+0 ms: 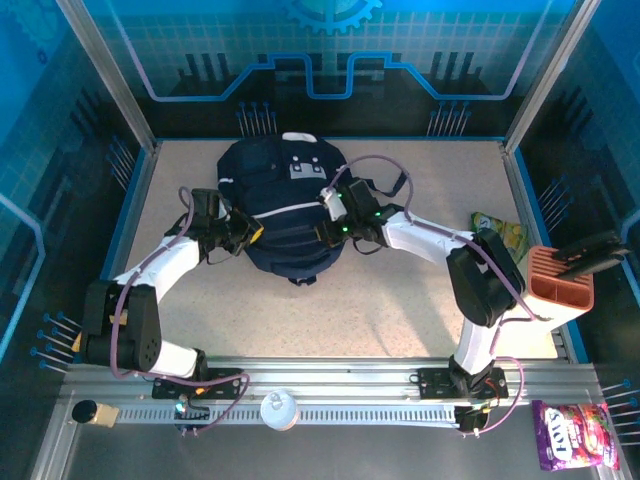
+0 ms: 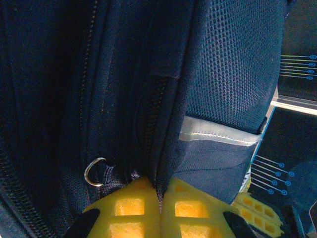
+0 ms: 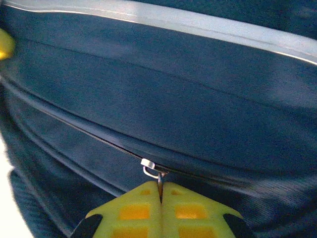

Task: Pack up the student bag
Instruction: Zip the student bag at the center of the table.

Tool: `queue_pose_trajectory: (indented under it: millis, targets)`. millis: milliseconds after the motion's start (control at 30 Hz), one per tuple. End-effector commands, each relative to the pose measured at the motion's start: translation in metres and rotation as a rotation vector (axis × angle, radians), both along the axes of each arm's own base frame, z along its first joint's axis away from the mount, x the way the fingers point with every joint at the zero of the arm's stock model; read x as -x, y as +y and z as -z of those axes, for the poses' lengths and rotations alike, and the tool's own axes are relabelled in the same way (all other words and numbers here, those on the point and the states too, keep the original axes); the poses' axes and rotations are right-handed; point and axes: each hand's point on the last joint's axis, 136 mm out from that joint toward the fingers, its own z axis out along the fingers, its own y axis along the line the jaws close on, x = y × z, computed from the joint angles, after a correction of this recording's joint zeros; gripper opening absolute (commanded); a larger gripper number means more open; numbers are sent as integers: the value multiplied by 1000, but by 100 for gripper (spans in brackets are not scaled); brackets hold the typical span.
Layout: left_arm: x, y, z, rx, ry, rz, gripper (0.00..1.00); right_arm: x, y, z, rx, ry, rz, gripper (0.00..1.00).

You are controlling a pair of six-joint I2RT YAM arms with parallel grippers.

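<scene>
While the student bag point(image 1: 285, 190) lies at the middle of the desk point(image 1: 400, 300), toward its far side, both claws meet its near half. The left claw point(image 2: 159, 206) is pressed together on a fold of the navy fabric beside a zipper line, with a small metal ring point(image 2: 94, 171) just left of it. The right claw point(image 3: 160, 196) pinches the zipper pull point(image 3: 151, 167) between closed pads. An orange holder point(image 1: 560, 278) stands at the desk's right edge.
</scene>
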Motion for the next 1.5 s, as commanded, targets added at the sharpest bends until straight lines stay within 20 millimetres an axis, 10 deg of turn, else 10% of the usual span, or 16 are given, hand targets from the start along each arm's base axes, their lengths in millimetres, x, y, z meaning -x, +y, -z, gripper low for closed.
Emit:
queue_pose_trajectory:
  millis: [0,267,567,867,1467]
  targets:
    - [-17,13,-10,-60,-56,-12,0,1,-42,8,150,-15,56,0]
    - [-23,6,-15,-127,-40,105,0,-15,-86,-1,308,-118,101,0]
    - [-35,28,-19,-371,-20,218,0,22,-48,-17,209,-159,-189,0]
    - [-45,38,-10,-507,-4,336,0,-17,-75,7,395,-225,-82,0]
    - [-48,22,-4,-468,-46,476,0,-88,-96,-21,245,-220,313,14]
